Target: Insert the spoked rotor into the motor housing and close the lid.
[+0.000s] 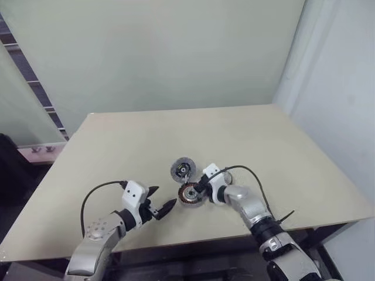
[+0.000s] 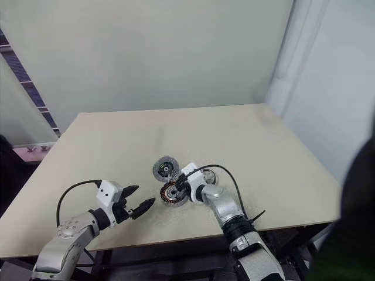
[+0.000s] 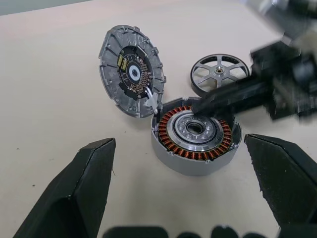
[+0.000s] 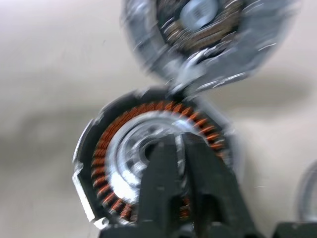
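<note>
Risk sits with your right gripper: its fingers are pressed nearly together, holding nothing, with the tips just above the open motor housing. Push down from there and, by my reading, you could scrape the windings or shove the housing across the table.

You have not picked up the spoked rotor; it lies flat on the table just beyond the housing, apart from it. The lid stands tilted open, hinged at the housing's rim. Bump it while reaching over and it may drop shut before the rotor is in.

Your left gripper hangs wide open and empty, near the housing on the side opposite your right arm, touching nothing. It could steady the housing, which nothing holds now.
</note>
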Controlling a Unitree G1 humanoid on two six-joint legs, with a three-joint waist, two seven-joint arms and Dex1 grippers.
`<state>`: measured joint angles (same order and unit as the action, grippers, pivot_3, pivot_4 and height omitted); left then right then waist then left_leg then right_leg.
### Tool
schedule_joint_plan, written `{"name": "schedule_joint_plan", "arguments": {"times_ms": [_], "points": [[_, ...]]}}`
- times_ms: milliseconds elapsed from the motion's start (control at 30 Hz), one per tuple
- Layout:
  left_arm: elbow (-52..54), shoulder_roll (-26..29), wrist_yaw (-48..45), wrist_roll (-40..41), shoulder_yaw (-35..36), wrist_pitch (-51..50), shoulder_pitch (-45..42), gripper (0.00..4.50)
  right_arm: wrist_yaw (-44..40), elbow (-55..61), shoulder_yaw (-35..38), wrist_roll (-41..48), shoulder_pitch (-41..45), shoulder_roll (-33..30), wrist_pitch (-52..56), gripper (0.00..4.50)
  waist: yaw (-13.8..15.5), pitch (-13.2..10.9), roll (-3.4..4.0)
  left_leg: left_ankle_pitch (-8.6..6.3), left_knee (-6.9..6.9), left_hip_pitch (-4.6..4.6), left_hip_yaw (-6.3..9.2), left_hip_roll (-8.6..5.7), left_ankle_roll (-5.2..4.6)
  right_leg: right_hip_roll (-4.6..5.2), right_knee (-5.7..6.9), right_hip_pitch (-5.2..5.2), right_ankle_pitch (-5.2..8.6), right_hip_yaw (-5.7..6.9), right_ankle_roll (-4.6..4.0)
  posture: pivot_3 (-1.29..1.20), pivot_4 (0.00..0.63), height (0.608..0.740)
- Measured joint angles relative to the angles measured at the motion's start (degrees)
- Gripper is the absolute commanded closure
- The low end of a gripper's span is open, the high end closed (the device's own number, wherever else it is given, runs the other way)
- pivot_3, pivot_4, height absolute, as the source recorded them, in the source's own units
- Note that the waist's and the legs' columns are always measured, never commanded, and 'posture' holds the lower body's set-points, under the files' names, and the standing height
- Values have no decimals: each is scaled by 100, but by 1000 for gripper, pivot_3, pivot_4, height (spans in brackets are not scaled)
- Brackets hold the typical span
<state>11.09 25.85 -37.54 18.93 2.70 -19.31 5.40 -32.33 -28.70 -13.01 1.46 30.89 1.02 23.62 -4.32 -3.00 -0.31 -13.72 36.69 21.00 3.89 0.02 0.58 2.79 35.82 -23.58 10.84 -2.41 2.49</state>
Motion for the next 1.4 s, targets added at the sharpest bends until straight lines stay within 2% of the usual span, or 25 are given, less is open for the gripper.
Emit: {"name": "schedule_joint_plan", "arguments": {"times_ms": [300,333,533,767,1033,1367,1400], "points": [[-153,-122,-53,-3,-160,54,-169,0,200,1373,550,548,-193,-158,802,111,6,0,0,0,-5,2,0,-2,0,1,-6,0,0,0,0,0,0,740],[-192,-130,-58,-6,-179,64,-200,0,253,1438,619,580,-223,-235,854,17,7,0,0,0,-4,4,0,-3,0,2,-6,0,0,-1,0,0,0,740],[-377,-194,-125,-19,-245,132,-393,0,778,1474,1415,793,-266,-644,1069,17,4,0,0,0,1,6,-2,-4,-1,2,-7,-1,0,0,0,0,0,740],[-504,-215,-175,-23,-361,206,-489,0,1407,1283,2346,1170,-247,-751,1780,17,-1,-1,0,1,-7,6,-3,-2,-2,0,-7,-4,0,-1,0,0,0,740],[-514,-209,-222,-23,-372,239,-549,0,1709,773,2851,1810,-215,-298,2541,17,-1,-3,4,1,-3,6,-4,-2,-3,0,-8,-1,0,-3,0,0,0,740],[-516,-186,-249,-25,-371,241,-588,0,1900,221,3246,2227,19,-53,2604,17,0,-4,6,1,-5,6,-2,-2,-3,0,-8,0,0,-2,0,0,0,740],[-516,-186,-248,-26,-371,240,-588,0,1909,193,3266,2240,20,-45,2604,184,1,-4,6,1,-5,6,-2,-2,-3,0,-8,0,0,-2,0,0,0,740]]}}
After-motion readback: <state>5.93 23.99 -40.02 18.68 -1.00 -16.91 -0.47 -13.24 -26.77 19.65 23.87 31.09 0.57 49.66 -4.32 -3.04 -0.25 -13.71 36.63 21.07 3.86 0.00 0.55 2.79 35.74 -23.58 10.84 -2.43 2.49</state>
